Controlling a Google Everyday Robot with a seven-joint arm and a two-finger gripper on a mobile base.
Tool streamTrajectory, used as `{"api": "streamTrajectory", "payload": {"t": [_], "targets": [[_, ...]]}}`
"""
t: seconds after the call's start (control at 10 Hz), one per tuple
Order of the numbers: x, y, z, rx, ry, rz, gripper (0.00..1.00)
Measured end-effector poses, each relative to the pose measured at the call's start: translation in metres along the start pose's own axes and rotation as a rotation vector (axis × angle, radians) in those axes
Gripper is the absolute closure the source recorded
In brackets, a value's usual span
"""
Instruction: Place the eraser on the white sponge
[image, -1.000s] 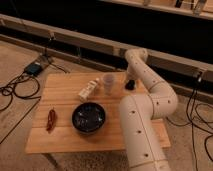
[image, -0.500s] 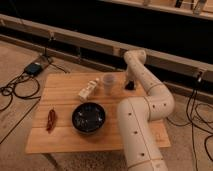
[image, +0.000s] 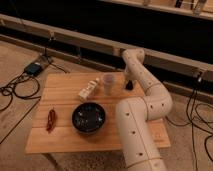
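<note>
Eraser: not made out apart from dark gripper (image: 129, 85), which sits low at far edge of table (image: 60, 140), just right of cup (image: 108, 82). Jaws pressed together; whether pinching eraser, cannot tell. White sponge not in sight, maybe behind arm (image: 142, 125). Judgement: early stage, grasp at most; carry and placing on sponge left. Containers: cup upright, inside unseen; dark bowl (image: 88, 118) mid-table, pale glints inside, contents unclear. Left of cup lies carton (image: 88, 91).
</note>
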Motion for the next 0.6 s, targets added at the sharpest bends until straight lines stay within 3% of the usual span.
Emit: {"api": "streamTrajectory", "payload": {"t": [0.6], "targets": [[0.012, 0.003, -0.025, -0.014, 0.040, -0.017, 1.00]]}}
